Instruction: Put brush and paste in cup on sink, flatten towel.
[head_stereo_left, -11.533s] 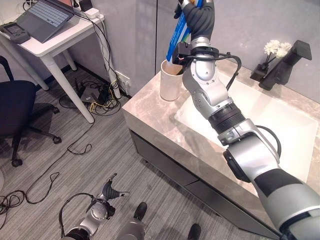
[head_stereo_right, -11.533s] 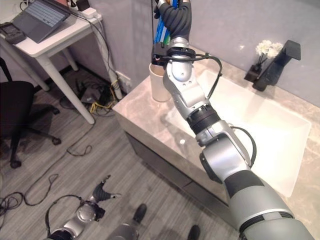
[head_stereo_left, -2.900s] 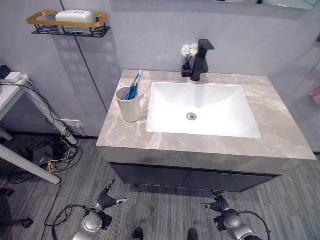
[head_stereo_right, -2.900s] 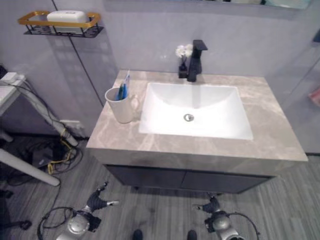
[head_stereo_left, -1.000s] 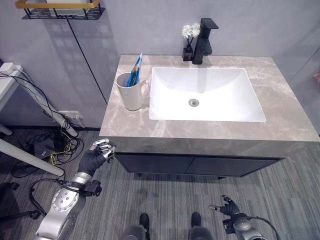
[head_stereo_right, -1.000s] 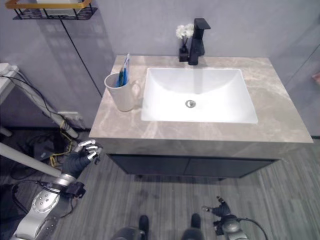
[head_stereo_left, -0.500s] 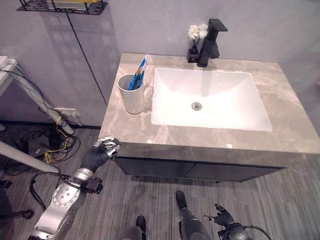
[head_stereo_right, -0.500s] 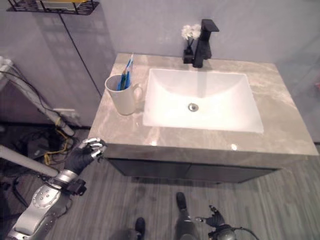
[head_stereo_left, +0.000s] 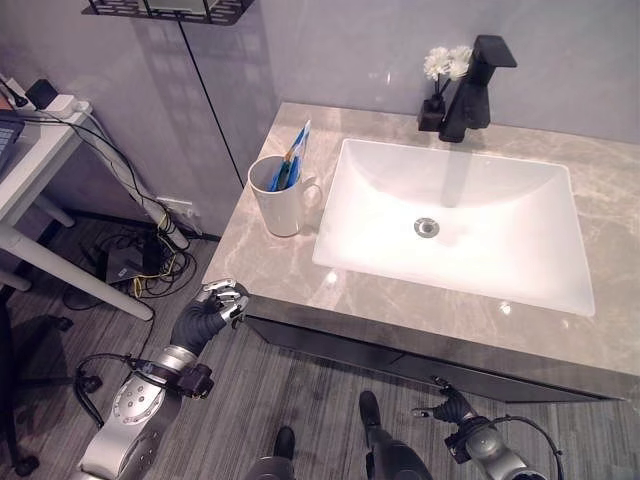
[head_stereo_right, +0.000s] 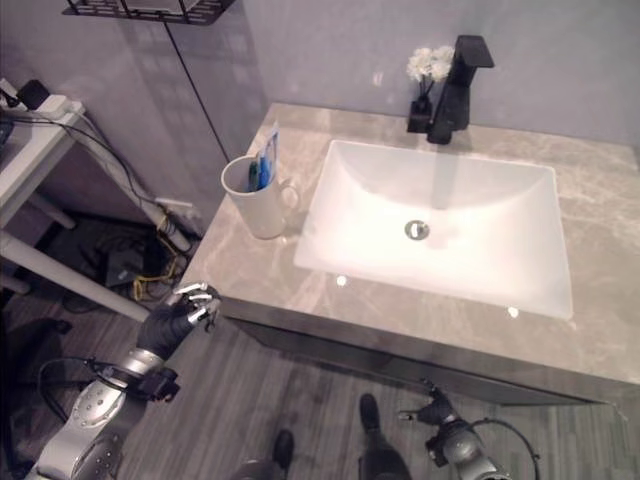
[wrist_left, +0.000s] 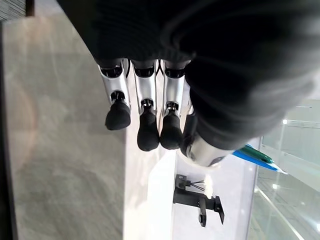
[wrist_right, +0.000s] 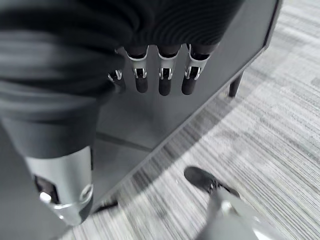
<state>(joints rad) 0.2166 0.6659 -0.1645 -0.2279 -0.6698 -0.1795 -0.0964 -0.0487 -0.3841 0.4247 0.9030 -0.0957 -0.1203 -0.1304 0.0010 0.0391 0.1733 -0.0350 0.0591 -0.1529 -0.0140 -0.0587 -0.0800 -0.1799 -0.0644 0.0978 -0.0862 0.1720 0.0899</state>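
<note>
A white cup (head_stereo_left: 278, 197) stands on the grey marble counter (head_stereo_left: 270, 275), left of the sink basin (head_stereo_left: 455, 220). A blue toothbrush and a blue paste tube (head_stereo_left: 294, 158) stick up out of the cup. My left hand (head_stereo_left: 208, 311) hangs just off the counter's front left corner, below the cup, its fingers (wrist_left: 146, 131) loosely bent and holding nothing. My right hand (head_stereo_left: 452, 408) is low in front of the cabinet (wrist_right: 200, 115), near the floor, with relaxed fingers (wrist_right: 162, 80) and nothing in it.
A black faucet (head_stereo_left: 474, 88) and a small vase of white flowers (head_stereo_left: 438, 68) stand behind the basin. A wire shelf (head_stereo_left: 170, 8) hangs on the wall at upper left. A white table (head_stereo_left: 35, 160) and floor cables (head_stereo_left: 140, 262) lie to the left.
The whole picture has shifted as the camera moved. My left hand has risen to the counter's front left corner and my right hand has come down low. The cup has not moved, and the blue things my right hand held are now down in it.
</note>
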